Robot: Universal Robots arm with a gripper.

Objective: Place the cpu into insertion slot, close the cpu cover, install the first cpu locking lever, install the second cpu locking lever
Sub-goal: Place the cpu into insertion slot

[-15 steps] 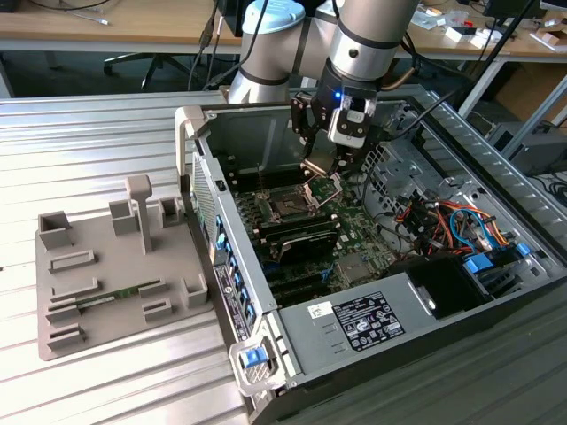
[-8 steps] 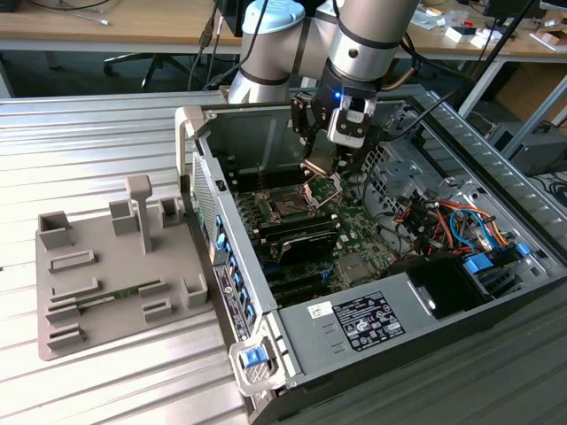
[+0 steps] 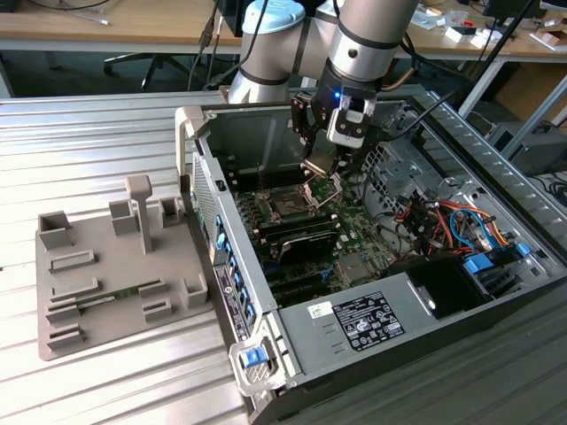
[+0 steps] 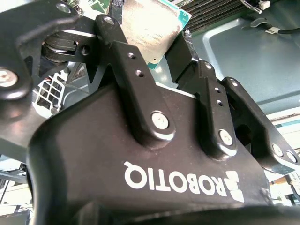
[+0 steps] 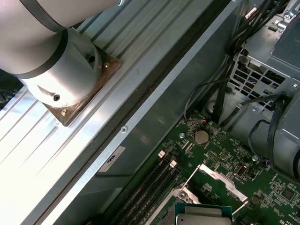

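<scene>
My gripper hangs inside the open computer case, just above the green circuit board. It is shut on the cpu, a small flat chip with a silver top and green edge that sits between the two black fingers. The cpu also shows in the first wrist view, low over the board. The insertion slot is a black square with a silver rim, slightly toward the exterior view's left of the gripper. The cpu cover stands tilted up beside the slot, and a silver piece of it shows in the first wrist view.
Long black memory slots lie beside the socket. The case's upright wall, a power supply and bundled cables hem in the board. A grey fixture tray lies at the exterior view's left. The arm's base is bolted to the table.
</scene>
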